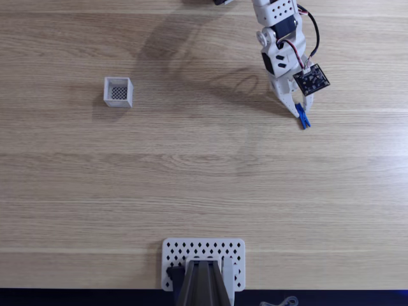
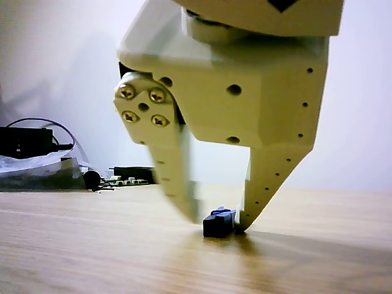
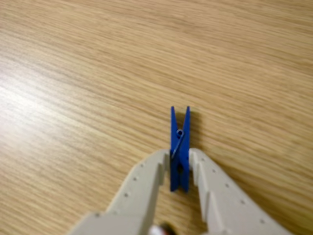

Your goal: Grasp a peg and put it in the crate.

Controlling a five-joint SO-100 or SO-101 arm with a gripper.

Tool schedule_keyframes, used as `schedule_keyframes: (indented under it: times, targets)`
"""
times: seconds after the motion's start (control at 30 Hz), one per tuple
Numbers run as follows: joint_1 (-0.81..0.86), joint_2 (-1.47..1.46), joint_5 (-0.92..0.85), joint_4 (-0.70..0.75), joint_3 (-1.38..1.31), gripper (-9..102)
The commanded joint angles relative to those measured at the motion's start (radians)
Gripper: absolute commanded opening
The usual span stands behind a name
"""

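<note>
Pale wood-grain tabletop carried everything, with a white perforated plate at its near edge in the fixed view and the small white crate well apart, far to the left of the arm. At the upper right, the pincer reached down to the surface. Its two fingers pressed against both sides of the blue peg, which lay flat on the wood.

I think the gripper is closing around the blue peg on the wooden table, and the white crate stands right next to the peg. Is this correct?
Not quite. The gripper does close around the blue peg on the wooden table, but the white crate is not next to it. The fixed view shows the crate far off to the left, with bare table between them.
</note>
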Motion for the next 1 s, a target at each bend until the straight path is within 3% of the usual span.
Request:
schedule_keyframes:
  times: [0.0,0.27,0.57,0.8,0.97]
  targets:
    - [0.000,0.086,0.008,-0.003,0.037,-1]
    - [0.098,0.422,0.009,-0.221,0.290,-1]
    - [0.515,0.767,-0.008,-0.672,0.701,-1]
    - [0.864,0.787,-0.008,-0.939,0.847,-1]
    - [1.006,0.693,0.005,-1.068,0.868,-1]
